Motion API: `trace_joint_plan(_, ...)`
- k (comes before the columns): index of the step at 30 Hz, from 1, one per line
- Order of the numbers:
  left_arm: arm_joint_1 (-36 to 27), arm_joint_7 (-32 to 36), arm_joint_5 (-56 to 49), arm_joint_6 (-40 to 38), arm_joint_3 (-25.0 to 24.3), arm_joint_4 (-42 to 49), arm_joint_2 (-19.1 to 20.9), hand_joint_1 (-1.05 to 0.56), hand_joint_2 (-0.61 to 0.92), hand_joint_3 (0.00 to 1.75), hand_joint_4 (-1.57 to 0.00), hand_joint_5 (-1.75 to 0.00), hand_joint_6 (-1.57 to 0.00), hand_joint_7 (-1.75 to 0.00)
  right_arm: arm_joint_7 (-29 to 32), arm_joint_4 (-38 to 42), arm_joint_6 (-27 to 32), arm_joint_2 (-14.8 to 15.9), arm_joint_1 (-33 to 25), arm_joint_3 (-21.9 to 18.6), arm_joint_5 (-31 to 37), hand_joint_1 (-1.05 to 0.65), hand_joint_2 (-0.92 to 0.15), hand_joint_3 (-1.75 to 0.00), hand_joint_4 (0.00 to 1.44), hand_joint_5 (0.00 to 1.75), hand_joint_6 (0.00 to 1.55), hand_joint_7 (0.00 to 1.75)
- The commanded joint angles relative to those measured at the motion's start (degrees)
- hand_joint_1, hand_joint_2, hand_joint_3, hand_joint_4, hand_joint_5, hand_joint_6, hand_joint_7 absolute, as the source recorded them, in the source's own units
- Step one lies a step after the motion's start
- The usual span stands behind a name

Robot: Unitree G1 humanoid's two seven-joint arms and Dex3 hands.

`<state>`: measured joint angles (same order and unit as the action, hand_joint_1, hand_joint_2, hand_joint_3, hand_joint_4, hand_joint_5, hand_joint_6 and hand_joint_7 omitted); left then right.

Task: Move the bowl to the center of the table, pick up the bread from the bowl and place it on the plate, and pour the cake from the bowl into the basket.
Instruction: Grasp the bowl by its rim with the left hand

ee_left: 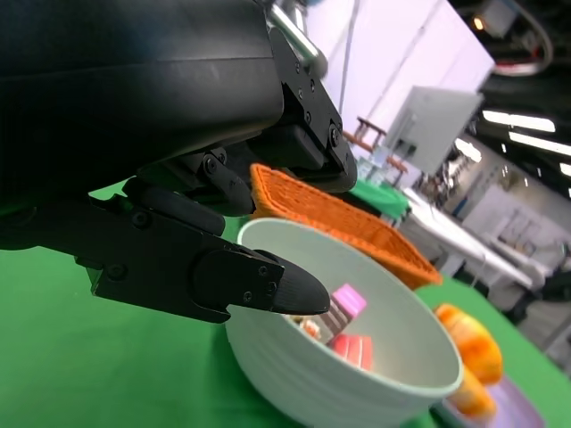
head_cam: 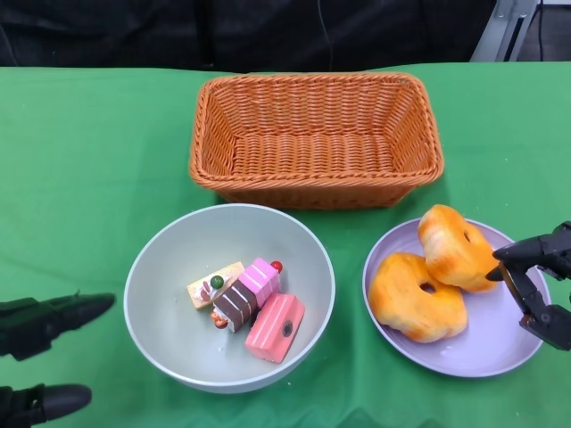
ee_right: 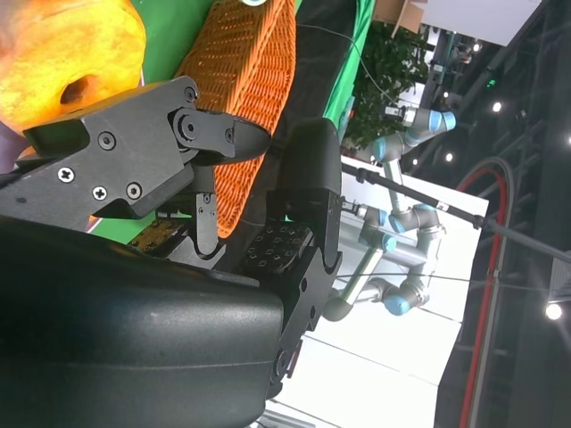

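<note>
One pale grey bowl (head_cam: pixel 152 294) sits on the green counter (head_cam: pixel 80 178), near the middle of its front half, and holds four small cake pieces: a flat cream slice with a green dot (head_cam: pixel 214 284), a chocolate-and-white layered piece (head_cam: pixel 235 307), a pink block (head_cam: pixel 260 279) and a red-pink block (head_cam: pixel 276 326). One lilac plate (head_cam: pixel 482 348) lies to the bowl's right, carrying two orange ring-shaped breads: one (head_cam: pixel 416 296) lying flat, the other (head_cam: pixel 457 247) leaning on it. One empty orange wicker basket (head_cam: pixel 316 138) stands behind both, toward the far edge.

The left robot hand (head_cam: pixel 40 361) hovers at the near left corner, apart from the bowl, its fingers (head_cam: pixel 76 310) pointing toward the bowl's rim; they are spread with nothing between them. The right robot hand (head_cam: pixel 535 285) hovers over the plate's right edge, just beside the leaning bread, its fingers (head_cam: pixel 517 254) nearly closed and empty. In the right wrist view the fingers (ee_right: pixel 214 134) sit close to the bread without clasping it.
</note>
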<state>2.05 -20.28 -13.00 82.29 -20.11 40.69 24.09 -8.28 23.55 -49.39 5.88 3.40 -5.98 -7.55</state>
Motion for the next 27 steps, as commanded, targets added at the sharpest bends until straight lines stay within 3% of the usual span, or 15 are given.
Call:
trace_joint_plan(1, 1.3, 2.7, -5.5, 3.3, -2.1, -0.7, 1.5, -0.48, 0.92, 0.12, -0.64, 0.0, -0.54, 0.0, 0.4, 0.6, -0.4, 0.0, 0.7, -0.9, 0.4, -0.1, -0.73, -0.55, 0.8, 1.13, 0.84, 0.82)
trace_joint_plan(14, 3.3, 13.1, -28.5, 9.1, -11.5, -7.4, -2.8, -0.43, 0.92, 0.14, -0.66, -0.01, -0.59, -0.01, 0.1, 0.7, -0.5, -0.8, 0.4, -0.7, 0.1, -0.1, -0.73, -0.53, 0.8, 1.13, 0.84, 0.81)
trace_joint_plan(27, 5.3, 23.7, -40.0, 7.1, -6.1, -10.3, -0.1, -0.4, 0.92, 0.11, -0.7, -0.02, -0.62, -0.01, 0.9, -0.5, -0.2, -1.7, -0.6, -0.4, 1.5, -0.09, -0.74, -0.52, 0.81, 1.12, 0.85, 0.81)
